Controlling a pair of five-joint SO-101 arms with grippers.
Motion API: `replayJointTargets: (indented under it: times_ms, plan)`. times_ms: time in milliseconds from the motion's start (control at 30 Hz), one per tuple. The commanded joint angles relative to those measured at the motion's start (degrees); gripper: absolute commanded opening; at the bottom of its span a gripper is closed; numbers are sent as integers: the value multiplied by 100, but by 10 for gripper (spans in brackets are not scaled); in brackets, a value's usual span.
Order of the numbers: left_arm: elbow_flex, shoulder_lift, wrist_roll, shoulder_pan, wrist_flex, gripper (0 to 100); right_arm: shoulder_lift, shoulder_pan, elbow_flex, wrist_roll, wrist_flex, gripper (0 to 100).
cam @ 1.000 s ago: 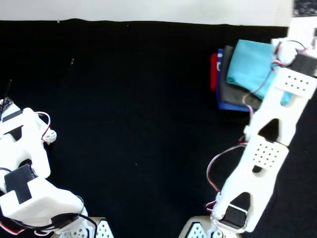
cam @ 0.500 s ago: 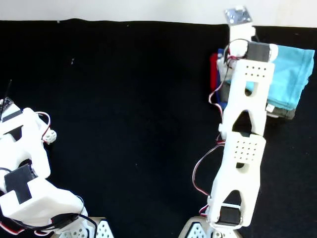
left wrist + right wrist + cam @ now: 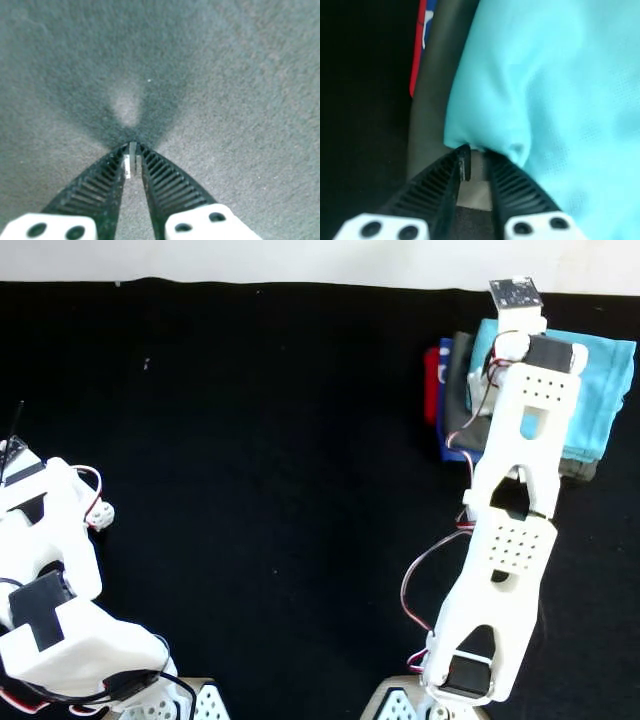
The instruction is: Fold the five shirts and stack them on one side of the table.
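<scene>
This looks like a robotics test bench. A black cloth-covered table (image 3: pixel 250 440) meets a bare white wall (image 3: pixel 300 258) at twelve o'clock. White arms (image 3: pixel 510 540) trail loose wiring.

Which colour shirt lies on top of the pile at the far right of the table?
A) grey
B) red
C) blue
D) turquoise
D: the turquoise shirt lies uppermost, with edges of the grey shirt, blue shirt and red shirt showing beneath it.

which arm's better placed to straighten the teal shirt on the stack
Right. Its pincer sits at the teal shirt's edge, atop the stack on that arm's side. The left pincer hangs over bare table, well away from it.
</scene>
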Motion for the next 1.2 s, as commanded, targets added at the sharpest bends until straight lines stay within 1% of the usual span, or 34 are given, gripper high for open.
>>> replayJointTargets:
  times_ms: [0, 67, 167, 367, 433, 533, 667, 867, 1167]
  plan:
    - [22, 13, 62, 57, -105, 10, -470, -180, -13, -44, 189, 189]
    - [22, 13, 62, 57, -105, 10, -470, -295, -13, -44, 180, 195]
    - [22, 13, 62, 57, -105, 10, -435, -444, -13, -44, 75, 163]
    - [22, 13, 62, 57, -105, 10, -418, -462, -4, -18, -268, 38]
    - [22, 13, 62, 57, -105, 10, -418, -409, 4, 290, -312, 5]
    - [22, 13, 62, 57, -105, 10, -409, -303, 4, 642, -321, 5]
    - [22, 13, 62, 57, -114, 10, -497, -163, -145, 668, -180, 5]
    - [22, 13, 62, 57, -114, 10, -708, -242, -1007, 686, 567, 5]
    - [22, 13, 62, 57, -114, 10, -1130, -259, -1130, 862, 611, 5]
